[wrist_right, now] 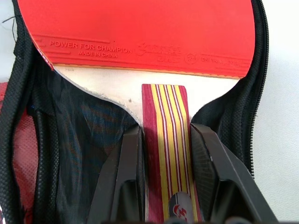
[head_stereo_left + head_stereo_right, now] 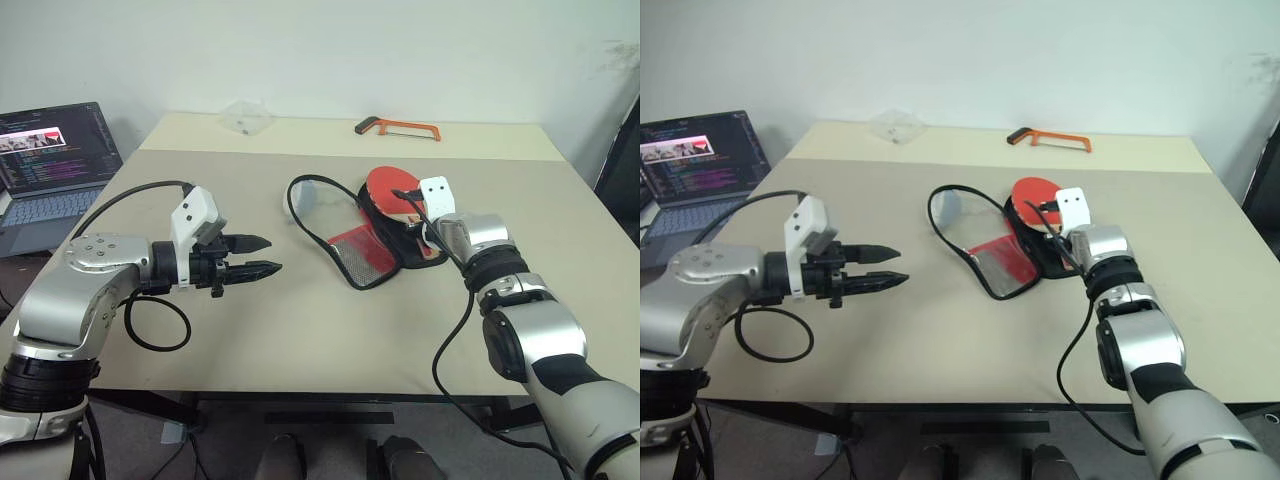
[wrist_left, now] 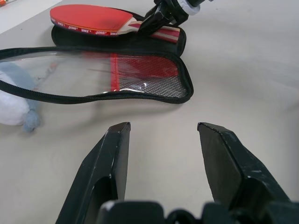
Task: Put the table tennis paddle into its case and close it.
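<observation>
**Paddle gripped over the open case**

The right wrist view shows the right gripper (image 1: pixel 166 154) clamped on the striped handle of the table tennis paddle (image 1: pixel 140 32), which lies on its case (image 2: pixel 370 245), unzipped mid-tabletop. The left gripper (image 2: pixel 262 255) hangs open, well toward the left edge.

1. Bench (image 2: pixel 300 350): pale beige top.
2. Case (image 2: pixel 345 235): lies unzipped and spread open near the centre.
3. Orange hacksaw (image 2: pixel 397 127): rests at the far edge.
4. Clear plastic bag (image 2: pixel 243 117): rests at the far edge, left of the hacksaw.
</observation>
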Available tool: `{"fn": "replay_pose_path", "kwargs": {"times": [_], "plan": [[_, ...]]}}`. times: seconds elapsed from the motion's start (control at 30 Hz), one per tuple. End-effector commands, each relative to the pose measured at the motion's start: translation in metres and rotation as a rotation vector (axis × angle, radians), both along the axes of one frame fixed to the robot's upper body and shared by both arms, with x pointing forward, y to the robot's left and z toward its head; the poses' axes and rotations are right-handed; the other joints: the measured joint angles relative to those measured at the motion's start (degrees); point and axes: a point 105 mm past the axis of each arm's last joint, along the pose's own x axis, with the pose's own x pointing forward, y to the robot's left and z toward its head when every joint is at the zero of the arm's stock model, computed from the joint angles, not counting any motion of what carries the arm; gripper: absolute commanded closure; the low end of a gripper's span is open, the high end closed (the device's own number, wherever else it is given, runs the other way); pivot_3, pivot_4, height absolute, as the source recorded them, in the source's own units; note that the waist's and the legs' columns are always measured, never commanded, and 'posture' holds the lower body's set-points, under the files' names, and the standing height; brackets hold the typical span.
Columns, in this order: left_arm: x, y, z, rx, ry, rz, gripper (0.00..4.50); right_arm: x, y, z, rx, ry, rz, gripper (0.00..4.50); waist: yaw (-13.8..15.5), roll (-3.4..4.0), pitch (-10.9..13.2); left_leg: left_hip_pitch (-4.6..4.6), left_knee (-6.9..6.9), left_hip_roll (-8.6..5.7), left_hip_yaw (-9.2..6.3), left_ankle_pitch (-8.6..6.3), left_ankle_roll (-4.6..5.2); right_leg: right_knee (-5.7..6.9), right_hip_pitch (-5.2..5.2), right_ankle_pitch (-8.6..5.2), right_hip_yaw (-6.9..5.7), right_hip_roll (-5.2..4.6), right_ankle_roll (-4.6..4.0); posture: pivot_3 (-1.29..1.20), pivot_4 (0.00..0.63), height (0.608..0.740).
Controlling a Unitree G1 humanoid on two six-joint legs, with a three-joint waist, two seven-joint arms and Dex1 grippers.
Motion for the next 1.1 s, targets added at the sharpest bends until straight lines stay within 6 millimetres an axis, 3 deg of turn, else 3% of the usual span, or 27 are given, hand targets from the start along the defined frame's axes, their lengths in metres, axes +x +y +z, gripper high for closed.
{"fn": "replay_pose_path", "kwargs": {"times": [0.03, 0.2, 0.33, 0.5, 0.63, 0.73, 0.87, 0.97, 1.1], "plan": [[-0.004, -0.003, 0.011, 0.001, -0.045, -0.019, 2.0, 0.003, 0.004, 0.013, 0.016, -0.038, 0.006, 2.73, -0.01, 0.0, 0.0, 0.0, 0.0, 0.0, 0.0, 0.0, 0.0, 0.0, 0.0, 0.0, 0.0, 0.0, 0.0, 0.0, 0.15, 0.74], [-0.002, -0.002, 0.011, 0.005, -0.048, -0.014, 2.0, 0.003, 0.003, 0.021, 0.031, -0.049, 0.007, 1.26, -0.01, 0.0, 0.0, -0.01, -0.01, 0.0, 0.0, 0.0, 0.0, 0.0, -0.01, 0.0, 0.0, 0.0, 0.0, 0.0, 0.15, 0.74], [0.004, 0.001, 0.012, 0.011, -0.053, 0.004, 2.0, -0.005, -0.005, 0.048, 0.031, -0.092, 0.056, 0.01, 0.04, 0.01, 0.01, -0.02, -0.02, 0.0, 0.0, 0.0, 0.0, -0.01, -0.02, 0.0, 0.0, 0.0, 0.0, 0.0, 0.15, 0.74], [0.013, 0.012, 0.01, 0.045, -0.056, 0.044, 2.0, -0.036, -0.026, 0.093, 0.013, -0.216, 0.173, 0.01, 0.57, 0.01, 0.01, -0.04, -0.04, -0.01, -0.01, 0.0, 0.0, -0.06, -0.03, -0.01, -0.02, 0.0, -0.01, 0.0, 0.15, 0.74], [0.023, 0.019, 0.002, 0.08, -0.051, 0.072, 2.0, -0.09, -0.04, 0.127, 0.081, -0.389, 0.503, 0.01, 1.14, 0.01, 0.01, -0.04, -0.08, -0.01, -0.01, -0.01, 0.0, -0.1, -0.02, -0.02, -0.04, 0.0, -0.02, 0.0, 0.15, 0.74], [0.031, 0.02, -0.012, 0.134, -0.044, 0.078, 2.0, -0.126, -0.048, 0.115, 0.041, -0.394, 0.685, 0.01, 1.45, 0.0, 0.0, -0.02, -0.09, 0.0, 0.01, -0.02, 0.01, -0.17, 0.03, -0.03, -0.04, 0.0, -0.02, 0.0, 0.15, 0.74], [0.045, 0.017, -0.023, 0.179, -0.047, 0.086, 2.0, -0.142, -0.051, 0.092, 0.014, -0.317, 0.761, 0.01, 1.08, 0.0, 0.0, 0.04, 0.06, 0.01, 0.04, -0.01, 0.03, -0.09, 0.06, -0.03, 0.0, 0.01, 0.0, 0.0, 0.15, 0.74], [0.061, 0.011, -0.033, 0.213, -0.052, 0.114, 2.57, -0.149, -0.047, 0.084, 0.015, -0.306, 0.801, 0.0, 0.93, 0.0, 0.0, 0.05, 0.14, 0.01, 0.05, 0.1, 0.17, -0.08, 0.06, 0.09, 0.05, 0.02, 0.19, 0.0, 0.15, 0.74], [0.078, -0.009, -0.047, 0.22, -0.059, 0.118, 3.99, -0.152, -0.04, 0.085, 0.035, -0.318, 0.821, 0.0, 1.08, 0.0, 0.0, 0.04, 0.18, -0.01, 0.04, 0.19, 0.29, -0.1, 0.12, 0.16, 0.05, 0.01, 0.29, 0.0, 0.15, 0.74]]}}
